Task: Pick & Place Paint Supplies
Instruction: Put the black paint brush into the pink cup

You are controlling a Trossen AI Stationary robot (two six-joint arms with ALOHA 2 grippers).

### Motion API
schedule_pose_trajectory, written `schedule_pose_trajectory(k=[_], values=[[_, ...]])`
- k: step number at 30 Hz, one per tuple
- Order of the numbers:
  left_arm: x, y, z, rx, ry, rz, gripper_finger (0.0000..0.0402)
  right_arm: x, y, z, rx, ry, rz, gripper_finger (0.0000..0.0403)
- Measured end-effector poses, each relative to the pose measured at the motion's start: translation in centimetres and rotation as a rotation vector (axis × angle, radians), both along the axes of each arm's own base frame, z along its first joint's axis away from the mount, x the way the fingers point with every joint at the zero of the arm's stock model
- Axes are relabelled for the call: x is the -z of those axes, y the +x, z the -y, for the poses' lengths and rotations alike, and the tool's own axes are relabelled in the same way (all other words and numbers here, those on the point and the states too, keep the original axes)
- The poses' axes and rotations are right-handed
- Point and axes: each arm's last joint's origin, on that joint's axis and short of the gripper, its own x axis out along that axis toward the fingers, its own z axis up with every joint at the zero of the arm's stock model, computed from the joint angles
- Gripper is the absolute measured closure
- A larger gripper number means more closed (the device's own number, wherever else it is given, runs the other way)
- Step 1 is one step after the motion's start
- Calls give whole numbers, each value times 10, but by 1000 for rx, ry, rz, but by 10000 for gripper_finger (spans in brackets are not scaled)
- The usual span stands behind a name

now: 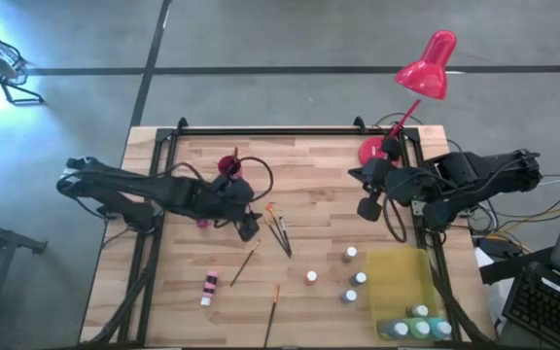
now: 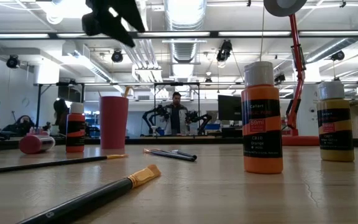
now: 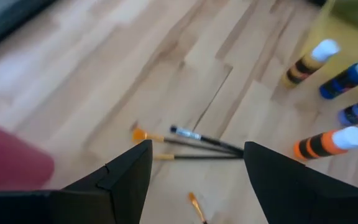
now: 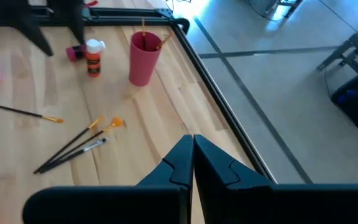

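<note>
On table: three brushes (image 1: 280,231) clustered | left pincer (image 1: 249,229) spread | right pincer (image 1: 367,209) pressed together

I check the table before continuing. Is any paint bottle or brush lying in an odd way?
Yes. A pink bottle lies on its side near the table's front left, and another further back. Three brushes lie loose in a crossed bunch mid-table, not in the red cup. Nothing looks spilled.
</note>
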Motion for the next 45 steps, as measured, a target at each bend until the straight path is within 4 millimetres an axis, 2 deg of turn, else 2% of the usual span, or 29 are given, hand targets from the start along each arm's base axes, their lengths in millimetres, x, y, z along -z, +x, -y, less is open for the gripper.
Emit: schedule_pose_trajectory(k=[13,20,28,40,45], values=[[56,35,9,-68,-101,-198,142,4,-3,4,20,-7,-49,394],[85,49,13,-89,-160,-296,142,10,-8,6,40,84,-110,394],[107,57,15,-168,-202,-346,142,24,-5,14,-2,261,-190,394],[135,66,19,-169,-237,-442,142,50,-2,26,60,269,-276,394],[143,69,20,-171,-240,-453,142,55,-1,29,81,268,-286,394]])
